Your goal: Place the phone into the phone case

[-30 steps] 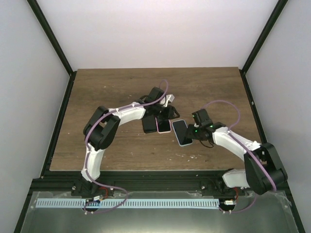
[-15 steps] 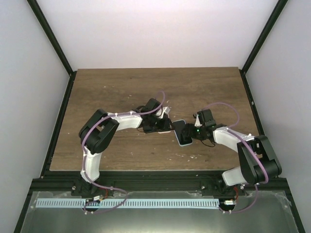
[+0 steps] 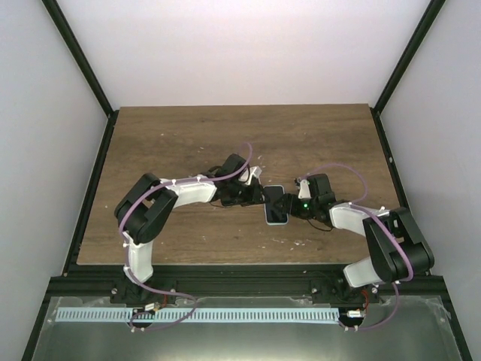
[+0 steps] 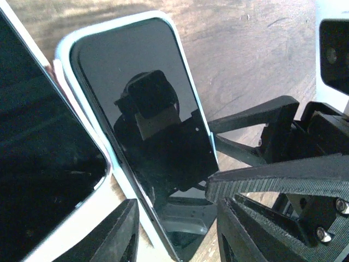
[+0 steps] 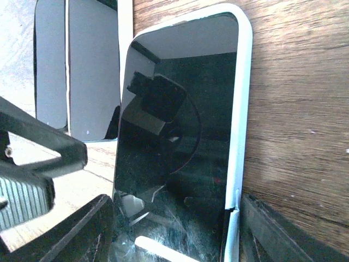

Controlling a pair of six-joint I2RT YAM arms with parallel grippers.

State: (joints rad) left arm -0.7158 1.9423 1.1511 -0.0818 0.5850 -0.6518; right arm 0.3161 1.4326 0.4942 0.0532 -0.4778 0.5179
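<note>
Right fingers (image 5: 267, 234) are open around the near end of the phone case (image 5: 244, 98), which is pale-rimmed with a glossy dark face filling it. We log it right of centre on the surface (image 3: 173, 143), toward the near edge. Left fingers (image 4: 283, 177) are spread, straddling that same end. White-edged phone (image 5: 90, 71) lies just beside the case, on its left.

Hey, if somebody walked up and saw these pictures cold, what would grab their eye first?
Most likely the two arms meeting nose to nose at the middle of the table, with the left gripper and right gripper at one spot. Between them lies a phone with a pale rim, its glossy black screen mirroring the cameras in both wrist views. A second phone sits right beside it.
</note>
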